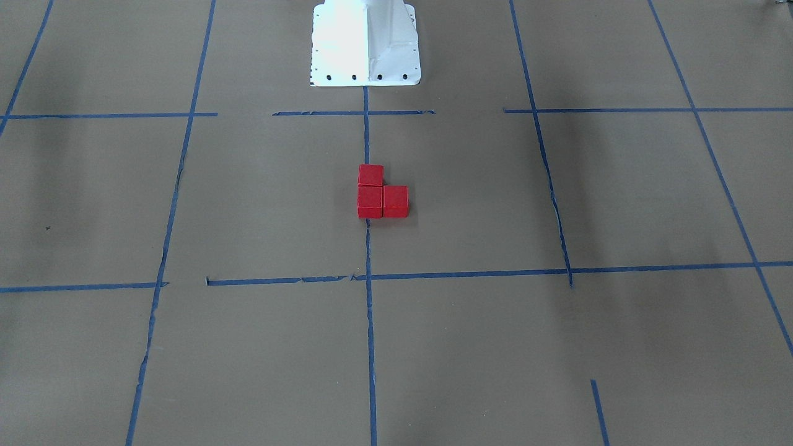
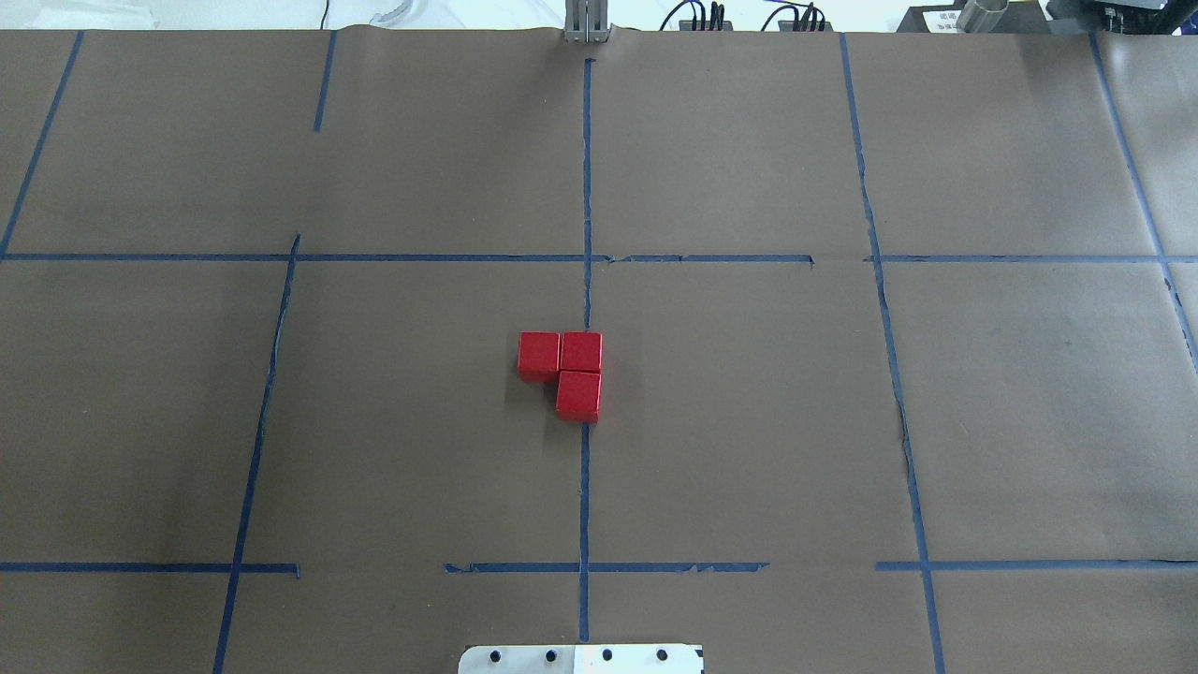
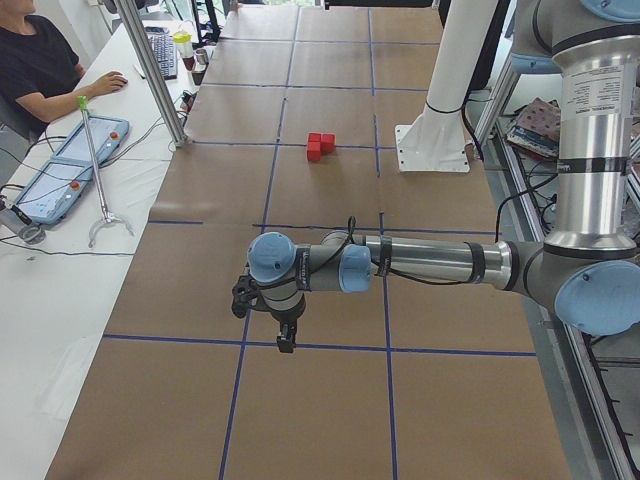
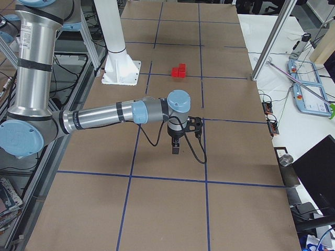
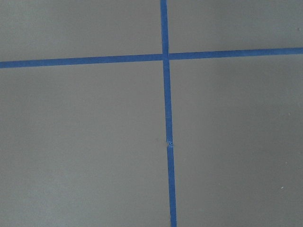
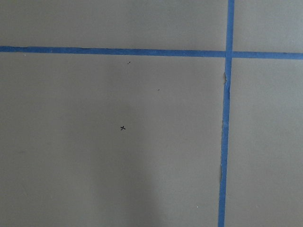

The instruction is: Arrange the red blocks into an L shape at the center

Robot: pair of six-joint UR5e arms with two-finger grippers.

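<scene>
**Red L lies on the middle line, both arms well apart from it**

Three blocks (image 2: 562,373) sit on the brown-paper worktop (image 2: 796,421), at the centre (image 2: 646,374). They are small cubes of one size, bright red, with plain matte faces and clean square edges. Together they form an L, face against face, with only thin dark seams between them.

The corner block (image 2: 581,352) rests on the line (image 2: 585,496), the middle strip of blue tape that runs straight out from the robot. Most of its top lies to the robot's left of the line. The side block (image 2: 538,356) touches it on the robot's left and is wholly off the line. The near block (image 2: 577,396) touches the corner block on the robot's side and also covers the line. The line shows bare at both ends of the L. A white pedestal (image 1: 365,43) stands at the robot's end of the line, well apart from the blocks.

The left hand (image 3: 286,345) hangs over the worktop with its fingers pointing down, far to the robot's left of the line. It appears only in a side view, so I cannot tell whether it is released or clenched. The right hand (image 4: 176,150) hangs the same way far to the robot's right of the line, and its state cannot be told either. Each wrist camera looks on brown paper and a crossing of blue tape.
</scene>
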